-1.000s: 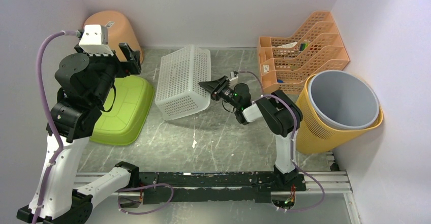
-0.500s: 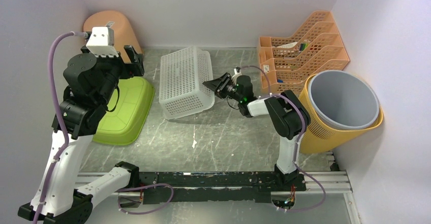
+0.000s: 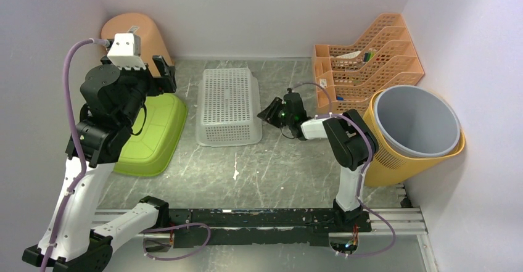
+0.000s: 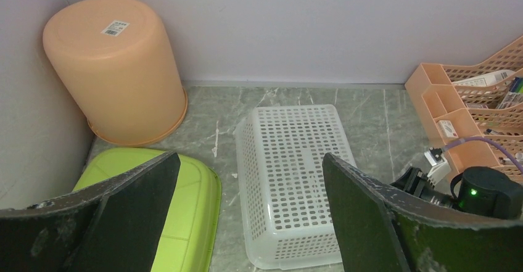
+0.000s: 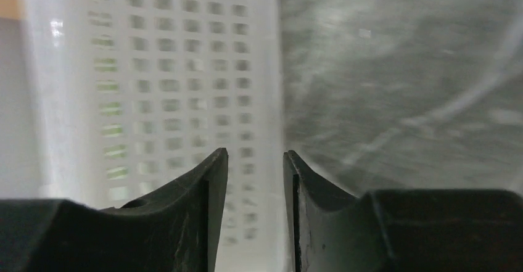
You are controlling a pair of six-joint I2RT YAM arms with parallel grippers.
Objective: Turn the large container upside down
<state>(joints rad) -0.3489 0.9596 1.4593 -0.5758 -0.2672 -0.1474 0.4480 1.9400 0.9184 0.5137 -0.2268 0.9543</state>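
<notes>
The white basket [image 3: 227,105] lay bottom-up, flat on the tabletop [image 3: 277,161], beside the green tub [image 3: 154,130]. The right hand [image 3: 265,111] sat just beside its right wall, jaws slightly parted, empty. The left hand [image 4: 250,156] hung wide open, empty

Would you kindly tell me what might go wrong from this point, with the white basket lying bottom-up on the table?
1. The right gripper sits low beside the right rim of the white basket, jaws slightly apart and empty. A careless withdrawal might hook that rim and drag or tip the basket.
2. The right arm's elbow is close to the yellow bin and the orange file rack. Swinging back could bump either.
</notes>
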